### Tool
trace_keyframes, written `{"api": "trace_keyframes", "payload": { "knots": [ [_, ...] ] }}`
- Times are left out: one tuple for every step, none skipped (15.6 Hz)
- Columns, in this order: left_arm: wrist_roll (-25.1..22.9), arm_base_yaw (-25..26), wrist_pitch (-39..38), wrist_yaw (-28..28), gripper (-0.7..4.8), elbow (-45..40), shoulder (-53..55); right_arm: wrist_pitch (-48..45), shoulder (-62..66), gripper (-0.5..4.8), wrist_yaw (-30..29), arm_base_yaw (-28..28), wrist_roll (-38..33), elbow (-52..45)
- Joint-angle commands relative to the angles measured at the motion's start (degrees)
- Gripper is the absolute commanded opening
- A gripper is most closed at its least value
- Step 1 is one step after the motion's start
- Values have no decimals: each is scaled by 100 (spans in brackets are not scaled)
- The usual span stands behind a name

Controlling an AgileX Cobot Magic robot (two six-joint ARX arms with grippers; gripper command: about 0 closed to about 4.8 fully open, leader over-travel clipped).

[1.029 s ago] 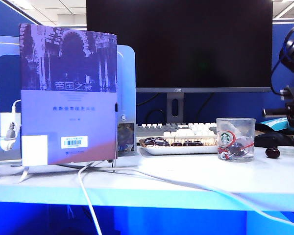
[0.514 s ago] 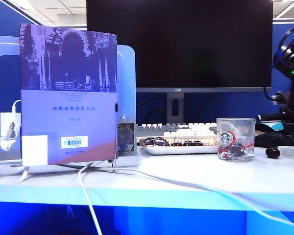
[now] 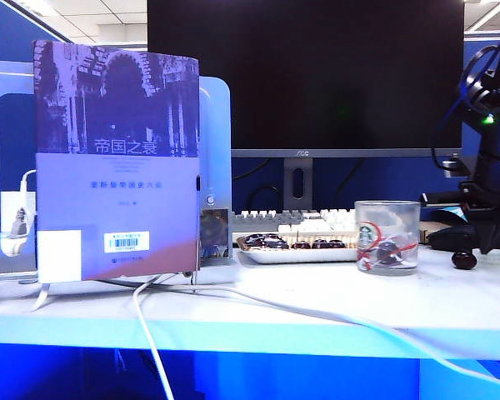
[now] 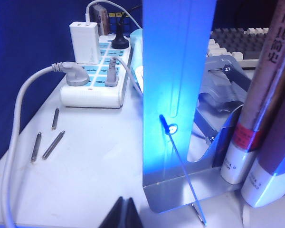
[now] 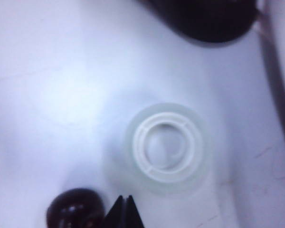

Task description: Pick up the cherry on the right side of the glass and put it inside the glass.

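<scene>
Right gripper (image 5: pixel 123 209) hangs low over the white table (image 3: pixel 317 308) at the far right of the scene, its two dark fingertips pressed together with nothing between them. Just beside those tips in the right wrist view lies the cherry (image 5: pixel 76 209), dark and glossy, resting on the table and not gripped. Next to it sits a small roll of clear tape (image 5: pixel 167 147), flat on the surface, and a dark rounded object (image 5: pixel 204 19) lies farther off.

From the exterior view the right arm (image 3: pixel 496 167) stands at the right edge, with the cherry (image 3: pixel 462 260) on the table near its base. The glass (image 3: pixel 387 237) stands upright to the left of the cherry, apart from it, with dark fruit and red markings visible through its wall. Left of the glass and a little farther back is a white tray (image 3: pixel 296 254) carrying a row of dark fruits, with a keyboard (image 3: pixel 300 221) and a black monitor (image 3: pixel 304 75) behind. A book (image 3: pixel 117 158) stands upright at the left in a metal bookend (image 4: pixel 178 95).

Left gripper (image 4: pixel 126 213) sits clenched and empty near the bookend, with a power strip (image 4: pixel 97 80) and three small metal rods (image 4: pixel 52 137) on the table nearby.
</scene>
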State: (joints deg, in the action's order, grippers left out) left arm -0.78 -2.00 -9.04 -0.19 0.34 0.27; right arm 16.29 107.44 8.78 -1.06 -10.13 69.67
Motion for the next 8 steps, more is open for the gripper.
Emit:
{"api": "trace_keyframes", "payload": {
  "knots": [
    [-26,4,-68,22,-5,-4,-17,-160,-17,-5,-323,-52,-7,9],
    [-26,4,-68,22,-5,-4,-17,-162,-17,16,-470,-52,-63,9],
    [-26,4,-68,24,-5,-4,-17,-157,-17,132,-538,-50,-101,9],
    [-26,4,-68,22,-5,-4,-17,-157,-17,169,-549,-50,-101,9],
    [-26,4,-68,22,-5,-4,-17,-157,-17,168,-553,-50,-103,9],
    [-26,4,-68,22,-5,-4,-17,-157,-17,168,-555,-50,-125,9],
    [-26,4,-70,22,-5,-4,-17,-157,-17,168,-610,-50,-175,9],
    [-26,4,-68,22,-5,-4,-17,-157,-17,169,-619,-50,-188,9]
  ]
}}
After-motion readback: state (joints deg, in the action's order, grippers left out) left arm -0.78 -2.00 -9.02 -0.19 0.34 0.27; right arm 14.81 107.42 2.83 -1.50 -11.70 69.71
